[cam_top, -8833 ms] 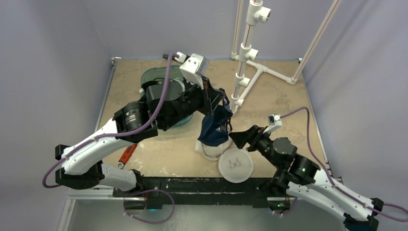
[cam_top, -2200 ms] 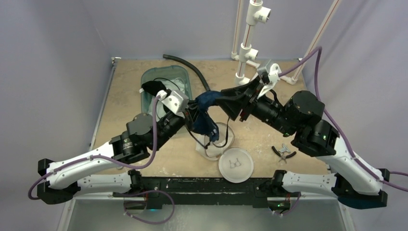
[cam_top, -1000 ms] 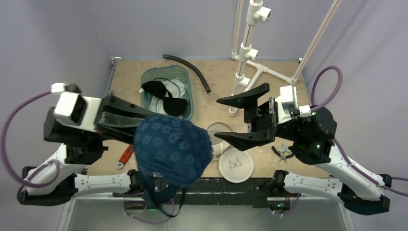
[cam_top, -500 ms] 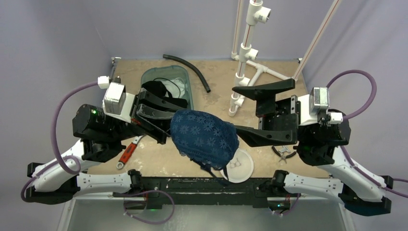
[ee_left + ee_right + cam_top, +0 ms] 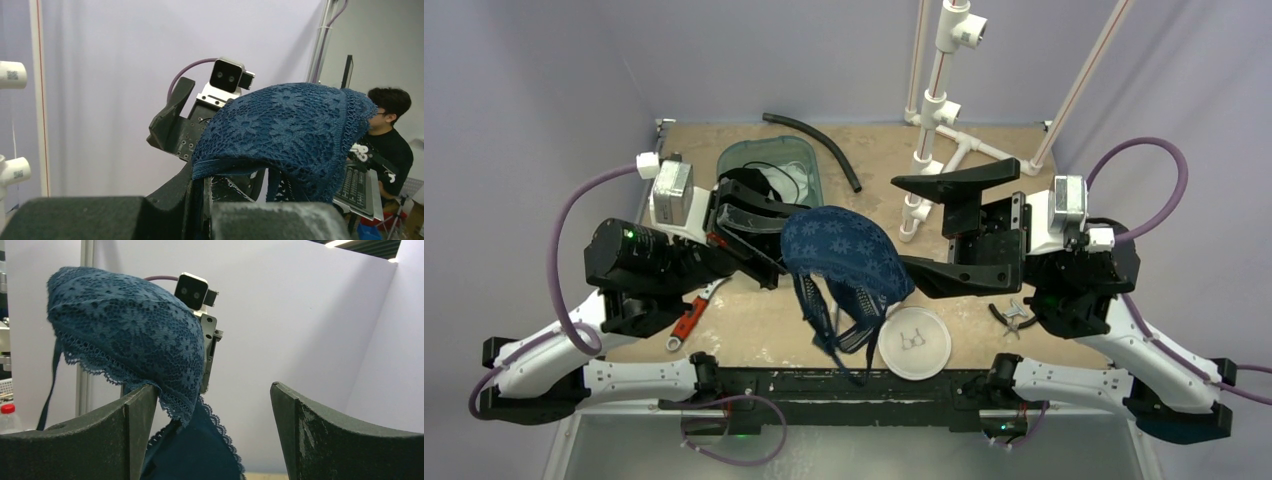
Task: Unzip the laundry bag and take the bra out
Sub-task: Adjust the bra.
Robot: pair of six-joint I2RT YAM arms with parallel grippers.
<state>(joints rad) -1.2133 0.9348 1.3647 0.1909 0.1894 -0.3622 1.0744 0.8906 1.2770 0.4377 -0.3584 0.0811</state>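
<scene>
The bra [image 5: 839,250] is dark blue lace and hangs in the air above the table's middle, its straps dangling toward the front edge. My left gripper [image 5: 776,262] is shut on its band, which is pinched between the jaws [image 5: 212,197] under the cup [image 5: 290,130]. My right gripper [image 5: 898,222] stands open just right of the bra, facing it, with the lace [image 5: 130,330] draped against its left finger [image 5: 100,440]. Of the laundry bag, only the flat white round top [image 5: 914,342] with the bra outline shows. The bra hides the mesh body.
A teal tub [image 5: 816,195] with black and white garments stands at the back left. A black hose [image 5: 814,140] and a white pipe frame [image 5: 934,110] are at the back. A red-handled wrench [image 5: 689,322] lies front left, pliers [image 5: 1012,318] front right.
My left arm has lifted the bra higher above the middle, and the straps now hang loose below it. The right gripper has stayed open, rising well up and turning.
</scene>
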